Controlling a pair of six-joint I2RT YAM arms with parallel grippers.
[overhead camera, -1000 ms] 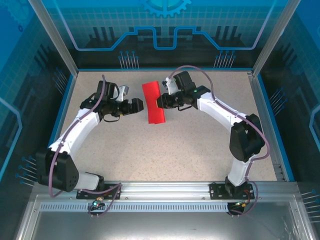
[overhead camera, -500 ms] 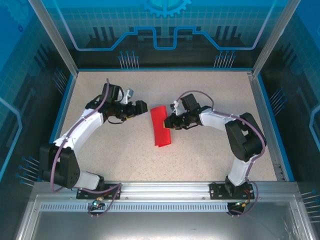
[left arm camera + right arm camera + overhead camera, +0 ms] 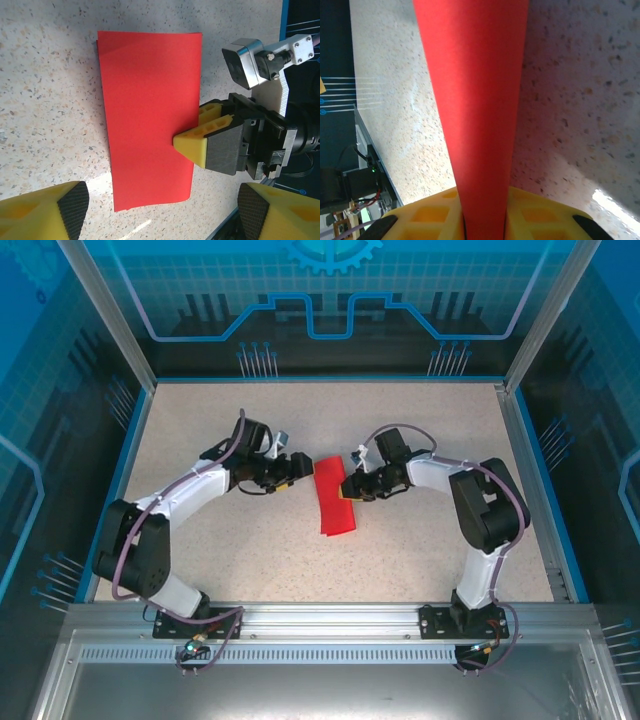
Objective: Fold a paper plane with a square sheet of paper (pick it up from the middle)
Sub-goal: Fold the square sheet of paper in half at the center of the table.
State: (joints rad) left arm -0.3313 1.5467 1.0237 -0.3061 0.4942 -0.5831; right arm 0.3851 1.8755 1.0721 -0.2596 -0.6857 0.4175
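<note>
The square sheet of paper (image 3: pixel 333 496) is bright red and folded into a narrow rectangle, low over the table's middle. No paper plane is in view. My right gripper (image 3: pixel 347 489) is shut on the sheet's right long edge, and its yellow fingers (image 3: pixel 201 141) clamp that edge. In the right wrist view the red sheet (image 3: pixel 475 95) runs up out of my right gripper (image 3: pixel 482 222). My left gripper (image 3: pixel 297 473) stands open just left of the sheet. In the left wrist view the sheet (image 3: pixel 147 115) lies ahead of my left gripper (image 3: pixel 160 215), with nothing between its fingertips (image 3: pixel 47 212).
The speckled table (image 3: pixel 250 540) is bounded by a blue rim (image 3: pixel 128 455) and clear enclosure walls. Both arms reach in from the near rail (image 3: pixel 320 618) and meet at the centre.
The right arm has carried the sheet down and toward the near side. The left arm has swung right, close to the sheet's left edge, and its jaws have narrowed a little.
</note>
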